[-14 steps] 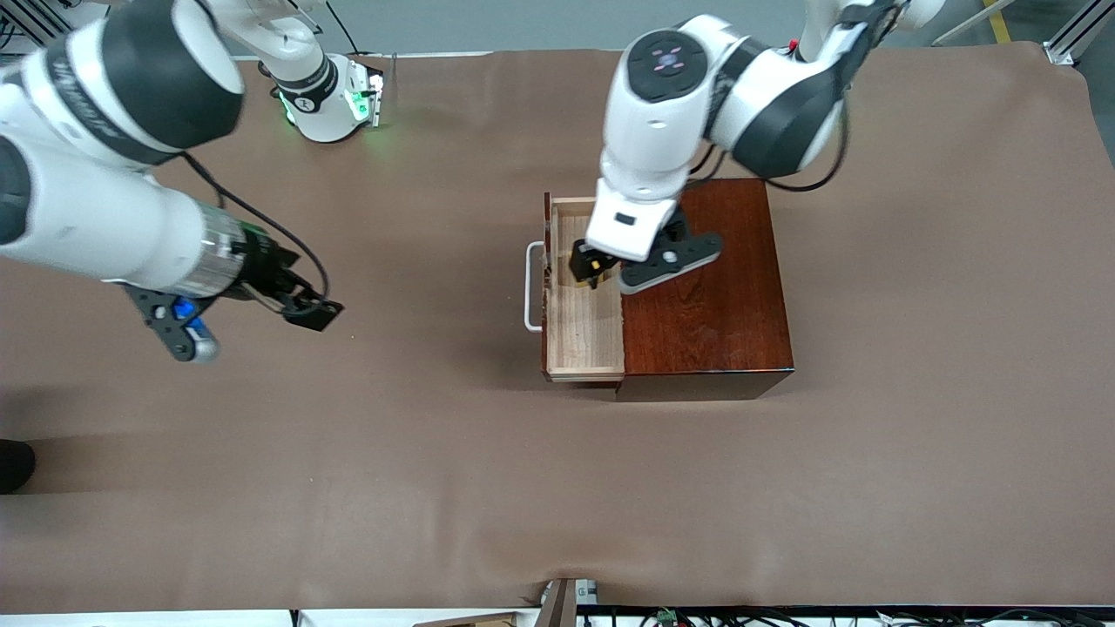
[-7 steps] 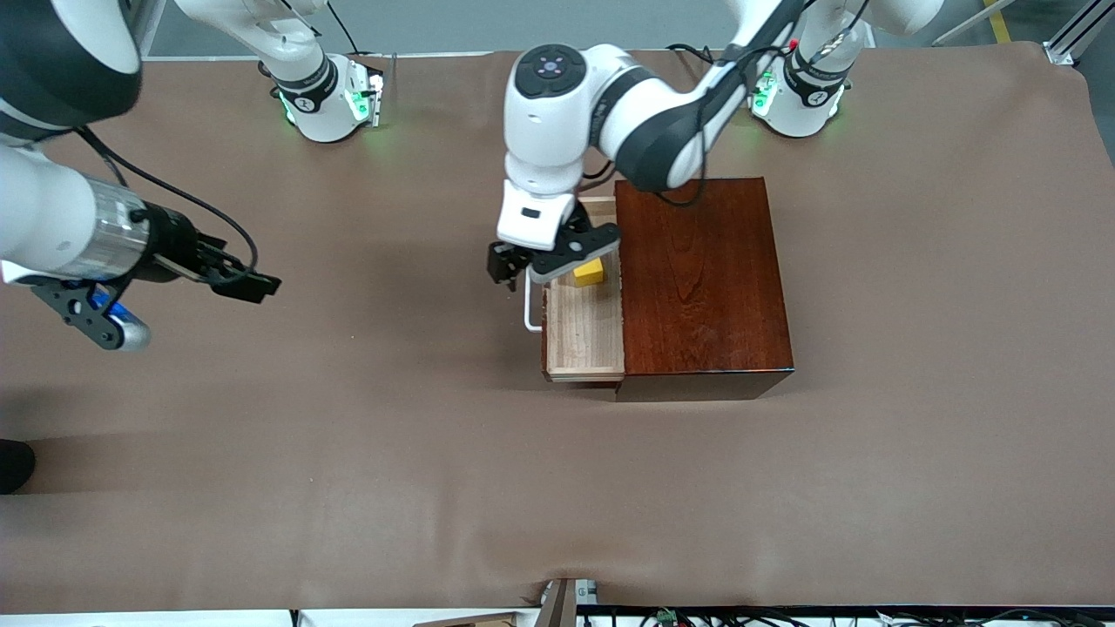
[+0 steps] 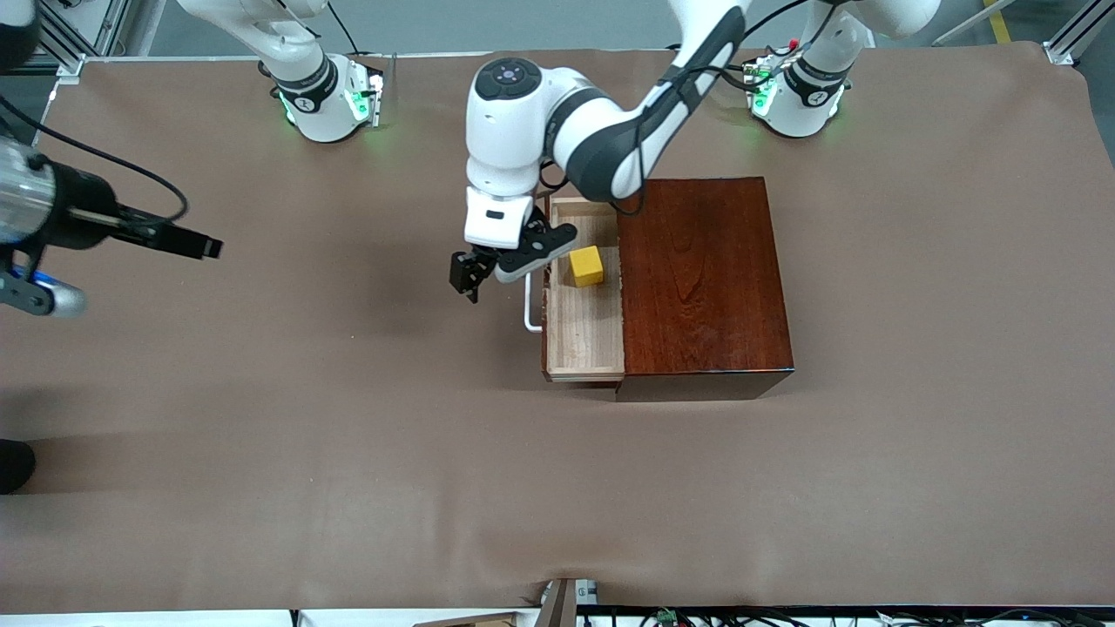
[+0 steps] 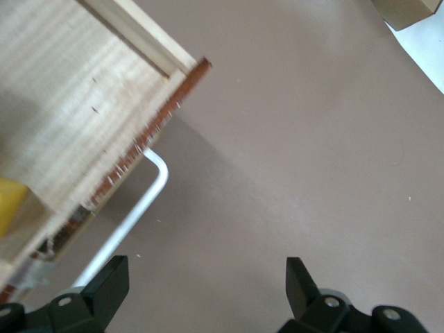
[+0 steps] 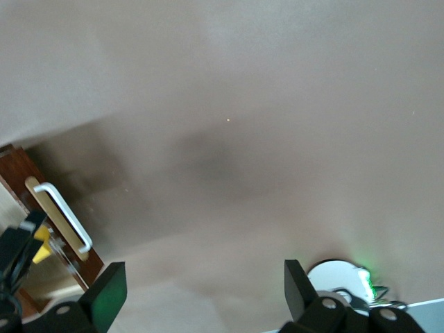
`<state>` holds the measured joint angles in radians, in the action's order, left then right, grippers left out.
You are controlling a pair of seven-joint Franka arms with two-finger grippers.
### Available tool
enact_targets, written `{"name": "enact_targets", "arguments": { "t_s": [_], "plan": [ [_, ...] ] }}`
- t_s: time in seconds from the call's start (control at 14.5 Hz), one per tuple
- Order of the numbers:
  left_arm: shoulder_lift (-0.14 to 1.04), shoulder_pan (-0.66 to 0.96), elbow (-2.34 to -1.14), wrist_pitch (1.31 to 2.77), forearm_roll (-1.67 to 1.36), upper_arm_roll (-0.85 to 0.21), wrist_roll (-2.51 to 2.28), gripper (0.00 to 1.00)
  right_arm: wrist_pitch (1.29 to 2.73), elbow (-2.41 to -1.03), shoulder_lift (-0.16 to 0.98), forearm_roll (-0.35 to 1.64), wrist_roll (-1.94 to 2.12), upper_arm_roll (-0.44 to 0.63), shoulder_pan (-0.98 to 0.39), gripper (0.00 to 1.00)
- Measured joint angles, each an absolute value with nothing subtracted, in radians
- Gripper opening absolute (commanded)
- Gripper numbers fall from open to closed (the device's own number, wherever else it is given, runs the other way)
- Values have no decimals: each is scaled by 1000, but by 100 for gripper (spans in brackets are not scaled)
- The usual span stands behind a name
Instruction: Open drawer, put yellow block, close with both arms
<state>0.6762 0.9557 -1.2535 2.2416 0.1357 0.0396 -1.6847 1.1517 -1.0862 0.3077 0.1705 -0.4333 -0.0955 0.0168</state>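
Observation:
The yellow block lies loose in the open drawer, the pale tray pulled out of the dark mahogany box. The white handle faces the right arm's end of the table. My left gripper is open and empty, over the table just beside the handle. The left wrist view shows the tray, the handle, a sliver of the block and the open left gripper. My right gripper is open and empty, over the table at the right arm's end; the right wrist view shows the handle far off.
Brown cloth covers the table. The right arm's base and the left arm's base stand along the edge farthest from the front camera. The left arm's forearm hangs over the box's corner.
My left gripper moved out past the handle toward the right arm's end. My right gripper drew back farther toward its end of the table.

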Motion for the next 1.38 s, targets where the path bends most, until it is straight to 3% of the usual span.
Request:
{"name": "enact_targets", "arguments": {
  "t_s": [0.69,1.38],
  "plan": [
    [761,994,-1242,2294,136,54,-1751,100,1139,-1143,204,28,66,-95,32,100],
    [818,1011,-1244,2268,174,58,-1751,100,1295,-1396,56,28,212,-94,39,100]
  ]
}}
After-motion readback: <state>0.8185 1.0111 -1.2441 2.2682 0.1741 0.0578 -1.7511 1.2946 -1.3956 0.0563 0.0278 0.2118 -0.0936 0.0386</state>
